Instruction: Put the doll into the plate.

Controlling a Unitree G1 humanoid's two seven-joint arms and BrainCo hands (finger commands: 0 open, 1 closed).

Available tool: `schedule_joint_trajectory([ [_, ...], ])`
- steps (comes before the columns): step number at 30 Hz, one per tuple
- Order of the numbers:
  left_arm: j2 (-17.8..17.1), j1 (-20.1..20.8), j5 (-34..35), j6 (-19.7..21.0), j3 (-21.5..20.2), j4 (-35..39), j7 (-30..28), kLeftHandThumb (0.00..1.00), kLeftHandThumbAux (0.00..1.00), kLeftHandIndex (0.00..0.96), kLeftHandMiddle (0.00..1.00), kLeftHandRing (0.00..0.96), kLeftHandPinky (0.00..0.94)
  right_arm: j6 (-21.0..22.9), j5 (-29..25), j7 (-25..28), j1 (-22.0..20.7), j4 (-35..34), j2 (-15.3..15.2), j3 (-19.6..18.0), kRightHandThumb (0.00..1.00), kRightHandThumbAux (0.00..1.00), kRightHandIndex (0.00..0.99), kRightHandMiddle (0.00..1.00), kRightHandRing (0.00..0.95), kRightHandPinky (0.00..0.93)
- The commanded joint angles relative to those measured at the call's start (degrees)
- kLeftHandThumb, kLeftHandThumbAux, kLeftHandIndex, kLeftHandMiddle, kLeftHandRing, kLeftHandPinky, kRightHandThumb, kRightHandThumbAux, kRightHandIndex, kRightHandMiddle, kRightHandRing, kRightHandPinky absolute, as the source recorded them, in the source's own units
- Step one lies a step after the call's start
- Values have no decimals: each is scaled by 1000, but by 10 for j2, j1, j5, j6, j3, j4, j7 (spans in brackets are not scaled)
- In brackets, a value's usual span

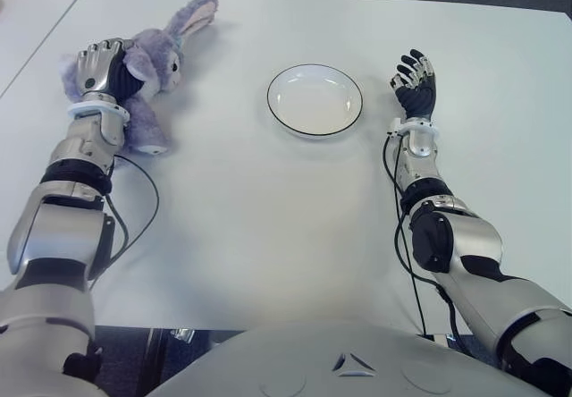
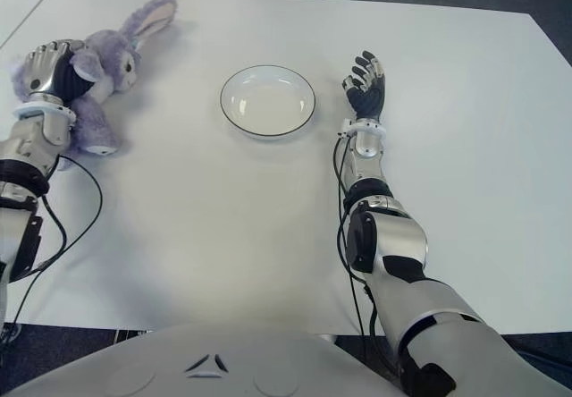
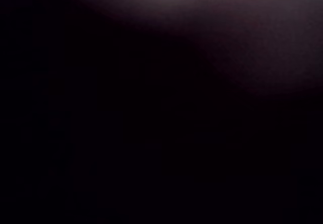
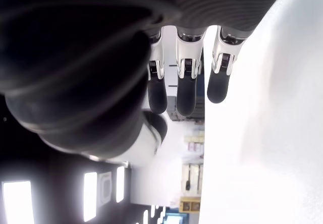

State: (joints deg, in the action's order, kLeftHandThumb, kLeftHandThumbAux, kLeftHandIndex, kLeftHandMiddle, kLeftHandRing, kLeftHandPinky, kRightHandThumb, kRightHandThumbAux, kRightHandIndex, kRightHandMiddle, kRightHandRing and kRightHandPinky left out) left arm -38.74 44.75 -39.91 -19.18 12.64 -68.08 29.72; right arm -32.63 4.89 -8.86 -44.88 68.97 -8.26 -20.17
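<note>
- On the white worktop (image 1: 268, 227), eye views: one plush purple rabbit doll (image 1: 165, 53) lies far left, the left hand (image 1: 100, 68) upon it, fingers curled around its soft body.
- One round, shallow white plate (image 1: 315, 100), dark-rimmed, sits mid-worktop, well apart from the doll.
- Right of the plate shows the right hand (image 1: 415, 84).
- Left wrist view: dark, nothing readable.
- Right wrist view: three black-tipped fingers (image 4: 185, 90) extended, holding nothing, beside the worktop.

The white plate (image 1: 315, 100) sits empty on the counter (image 1: 268, 227). Left of the plate, the left hand (image 1: 100, 73) curls over the purple bunny doll (image 1: 156, 62). Right of the plate, the right hand (image 1: 416, 86) shows with fingers relaxed, holding nothing.
</note>
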Motion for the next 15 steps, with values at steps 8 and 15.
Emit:
schedule_joint_trajectory([
  [8,65,-46,-10,47,47,-81,64,707,697,444,819,826,866,54,-34,16,153,85,40,-23,734,930,156,217,201,206],
  [15,74,-49,-2,49,46,-83,97,707,701,443,862,854,864,53,-32,18,154,85,38,-25,715,927,160,220,207,222],
])
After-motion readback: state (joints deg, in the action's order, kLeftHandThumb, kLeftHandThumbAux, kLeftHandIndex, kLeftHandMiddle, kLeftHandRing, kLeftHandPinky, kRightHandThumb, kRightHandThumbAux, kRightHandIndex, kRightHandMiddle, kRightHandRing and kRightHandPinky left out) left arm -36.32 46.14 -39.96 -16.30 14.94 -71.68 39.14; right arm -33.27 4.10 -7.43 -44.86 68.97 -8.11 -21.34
